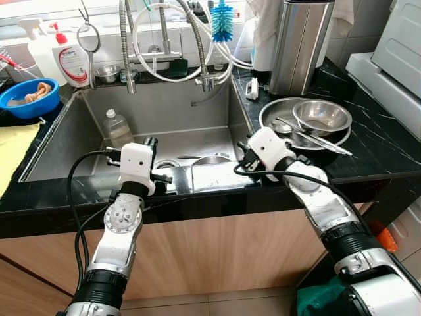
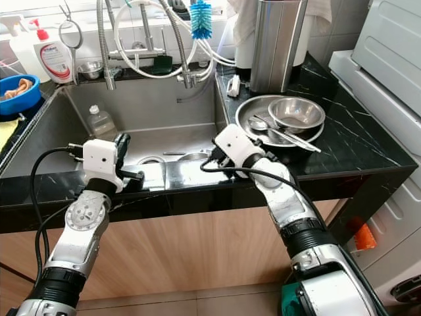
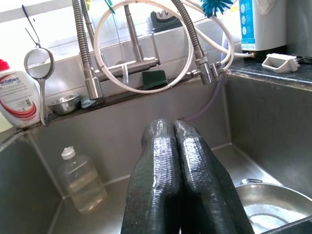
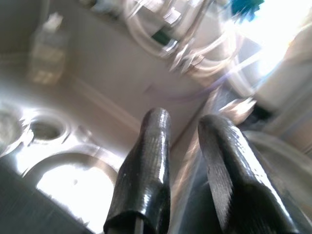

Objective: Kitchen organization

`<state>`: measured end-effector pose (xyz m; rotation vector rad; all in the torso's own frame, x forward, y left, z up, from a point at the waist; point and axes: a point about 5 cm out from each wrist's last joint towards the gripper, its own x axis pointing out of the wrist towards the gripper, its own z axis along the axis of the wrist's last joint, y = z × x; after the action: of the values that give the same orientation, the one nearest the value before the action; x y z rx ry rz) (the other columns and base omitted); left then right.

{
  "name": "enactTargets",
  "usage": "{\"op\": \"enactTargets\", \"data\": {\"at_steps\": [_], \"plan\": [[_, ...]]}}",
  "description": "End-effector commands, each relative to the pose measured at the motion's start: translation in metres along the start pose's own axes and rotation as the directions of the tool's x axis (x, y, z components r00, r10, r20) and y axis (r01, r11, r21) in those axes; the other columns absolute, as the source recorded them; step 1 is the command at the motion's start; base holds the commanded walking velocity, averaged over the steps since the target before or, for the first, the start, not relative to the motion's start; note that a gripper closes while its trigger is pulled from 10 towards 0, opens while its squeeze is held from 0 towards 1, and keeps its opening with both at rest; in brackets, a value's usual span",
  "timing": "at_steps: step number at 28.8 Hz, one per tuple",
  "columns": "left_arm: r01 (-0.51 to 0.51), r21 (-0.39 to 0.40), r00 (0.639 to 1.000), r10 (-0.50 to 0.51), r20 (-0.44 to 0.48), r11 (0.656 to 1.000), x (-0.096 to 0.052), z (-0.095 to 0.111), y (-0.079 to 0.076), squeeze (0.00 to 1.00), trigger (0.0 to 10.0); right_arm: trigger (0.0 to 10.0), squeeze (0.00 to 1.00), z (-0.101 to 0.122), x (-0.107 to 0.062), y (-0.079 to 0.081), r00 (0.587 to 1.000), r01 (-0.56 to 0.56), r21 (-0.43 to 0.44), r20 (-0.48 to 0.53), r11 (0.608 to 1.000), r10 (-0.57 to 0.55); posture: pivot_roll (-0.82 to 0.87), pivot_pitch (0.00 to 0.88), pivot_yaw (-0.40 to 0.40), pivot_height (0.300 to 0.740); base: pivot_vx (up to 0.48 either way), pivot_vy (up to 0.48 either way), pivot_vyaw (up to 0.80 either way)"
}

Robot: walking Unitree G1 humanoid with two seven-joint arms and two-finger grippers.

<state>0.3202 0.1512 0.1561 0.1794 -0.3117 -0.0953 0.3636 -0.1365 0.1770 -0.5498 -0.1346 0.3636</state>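
Over the front edge of the steel sink (image 1: 66, 141), toward its left half: left gripper (image 3: 171, 127), fingers pressed together, gripping nothing, aimed at the sink's back wall. Over the same front edge near the sink's right corner: right gripper (image 4: 185, 122), fingers (image 4: 146, 165) slightly apart with a narrow gap, nothing between them, view blurred.

Inside the sink, against its left back wall: clear plastic bottle (image 1: 117, 127) with a white cap, upright. On the sink floor toward the right, below the right gripper: round metal bowl (image 3: 273, 204); beside it, the drain hole (image 4: 45, 129).

Behind the sink: coiled metal faucet hoses (image 1: 125, 46) and white tubing, a blue bottle brush (image 1: 222, 21), a dark green sponge (image 3: 154, 79), a small steel cup (image 3: 65, 104), a wire strainer (image 3: 38, 63), a white soap bottle (image 1: 71, 62) with red pump.

Left of the sink: blue bowl (image 1: 26, 99) and a yellow cloth (image 1: 12, 148). Right of the sink, on the black marble counter (image 1: 381, 141): steel basin (image 1: 276, 112) holding a smaller steel bowl (image 1: 322, 116) and utensils; behind it, a tall steel canister (image 1: 299, 46)
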Motion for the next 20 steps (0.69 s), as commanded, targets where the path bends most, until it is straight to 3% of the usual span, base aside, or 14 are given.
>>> {"op": "enactTargets", "data": {"at_steps": [1,3,7,20], "plan": [[-0.011,0.009,1.000,0.011,-0.005,1.000,0.000,0.001,0.005,0.00,10.0,10.0,0.00,0.014,-0.002,-0.009,0.995,0.072,0.013,0.073,0.997,-0.073,-0.20,0.000,0.057,0.731,0.000,0.000,0.00],[-0.011,0.010,1.000,0.011,-0.009,1.000,0.000,0.000,0.006,0.00,10.0,10.0,0.00,0.021,-0.016,-0.018,0.974,0.176,0.047,0.136,0.983,-0.181,-0.22,0.000,0.057,0.731,0.000,0.000,0.00],[-0.011,0.010,1.000,0.011,-0.013,1.000,0.000,-0.002,0.006,0.00,10.0,10.0,0.00,0.012,-0.046,-0.020,0.938,0.310,0.104,0.128,0.945,-0.322,-0.23,0.000,0.057,0.731,0.000,0.000,0.00],[-0.004,0.004,1.000,0.004,-0.017,1.000,0.000,-0.003,0.003,0.00,10.0,10.0,0.00,-0.015,-0.089,0.002,0.925,0.370,0.239,-0.009,0.898,-0.379,-0.23,0.000,0.052,0.731,0.000,0.000,0.00]]}}
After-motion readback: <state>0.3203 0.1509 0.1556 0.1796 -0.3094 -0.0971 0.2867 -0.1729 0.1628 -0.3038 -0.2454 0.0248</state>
